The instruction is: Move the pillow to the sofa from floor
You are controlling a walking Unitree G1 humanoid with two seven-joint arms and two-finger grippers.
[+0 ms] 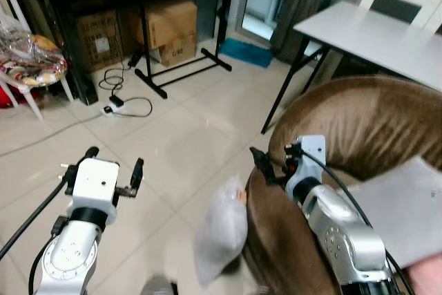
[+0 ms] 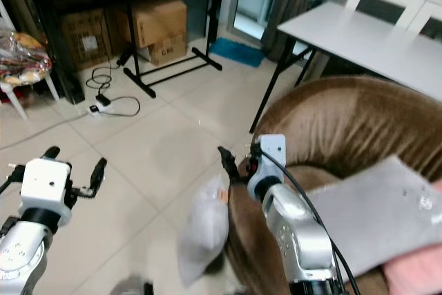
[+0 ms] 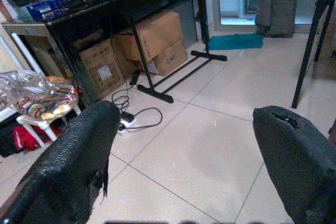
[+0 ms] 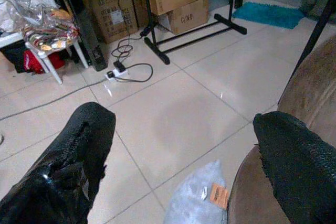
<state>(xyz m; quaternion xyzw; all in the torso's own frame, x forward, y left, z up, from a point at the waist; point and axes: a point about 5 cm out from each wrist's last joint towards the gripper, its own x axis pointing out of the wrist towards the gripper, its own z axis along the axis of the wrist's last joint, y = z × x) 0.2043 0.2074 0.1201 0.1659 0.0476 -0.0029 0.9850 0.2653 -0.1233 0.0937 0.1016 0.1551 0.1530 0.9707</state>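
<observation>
Right gripper (image 2: pixel 231 164) released above grey pillow (image 1: pixel 221 236), blurred, on tiled floor (image 1: pixel 179 136) against brown sofa (image 1: pixel 366 122); left gripper (image 1: pixel 114 167) released.

Grey pillow (image 1: pixel 221 236) against brown sofa (image 1: pixel 359 129)

The pillow (image 1: pixel 221 236) is pale grey with a small orange tag, lying against the brown velvety sofa (image 1: pixel 366 126). Beyond the sofa stands a light grey table (image 1: pixel 373 32) on black legs. Past it lie a teal mat (image 1: pixel 246 52) and tan cardboard boxes (image 1: pixel 169 27) on the beige tiled floor (image 1: pixel 179 136).
</observation>
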